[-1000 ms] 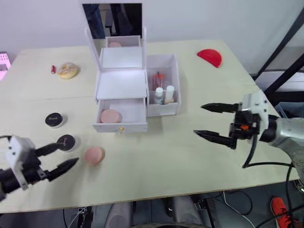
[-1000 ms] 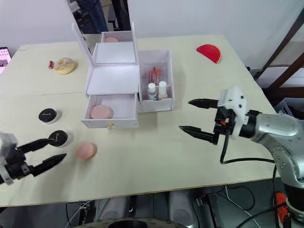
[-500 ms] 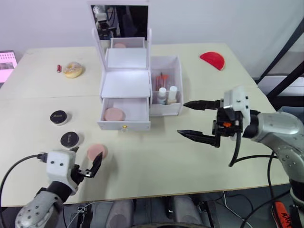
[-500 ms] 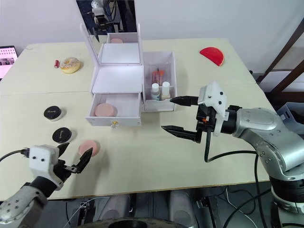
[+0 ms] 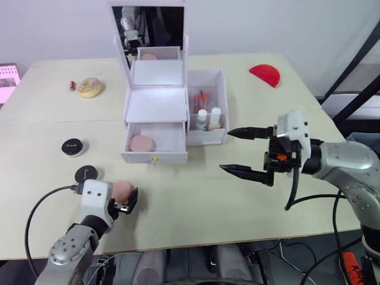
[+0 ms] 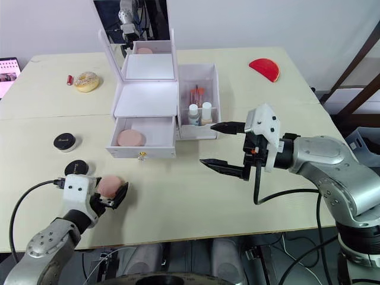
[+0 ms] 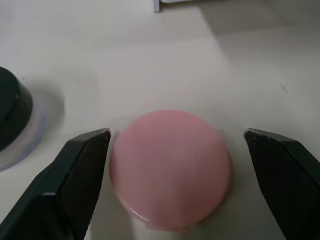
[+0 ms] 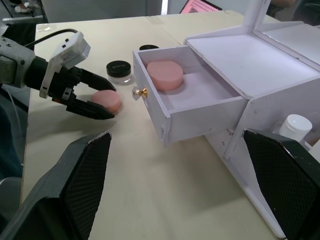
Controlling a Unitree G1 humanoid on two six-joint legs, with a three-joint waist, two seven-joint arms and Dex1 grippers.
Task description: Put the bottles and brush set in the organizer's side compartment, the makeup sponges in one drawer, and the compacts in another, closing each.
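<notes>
The white organizer (image 5: 154, 105) stands mid-table with its lower drawer (image 5: 155, 155) pulled out and one pink makeup sponge (image 5: 141, 143) inside. Its side compartment (image 5: 219, 89) holds two white-capped bottles (image 5: 203, 119) and the brush set (image 5: 200, 98). A second pink sponge (image 7: 170, 167) lies on the table in front of the drawer, between the fingers of my open left gripper (image 5: 123, 200). Two black-lidded compacts (image 5: 73, 146) (image 5: 86, 173) sit to its left. My right gripper (image 5: 225, 150) hovers open and empty, right of the organizer.
The organizer's mirror lid (image 5: 153, 27) stands upright at the back. A red half-round object (image 5: 264, 72) lies at the far right, and a doughnut-like item (image 5: 90, 87) with a small red tube (image 5: 72, 85) at the far left. The table's front edge is just behind my left gripper.
My left gripper has moved right and down so that its fingers now flank the loose pink sponge. The right gripper has shifted only slightly left.
</notes>
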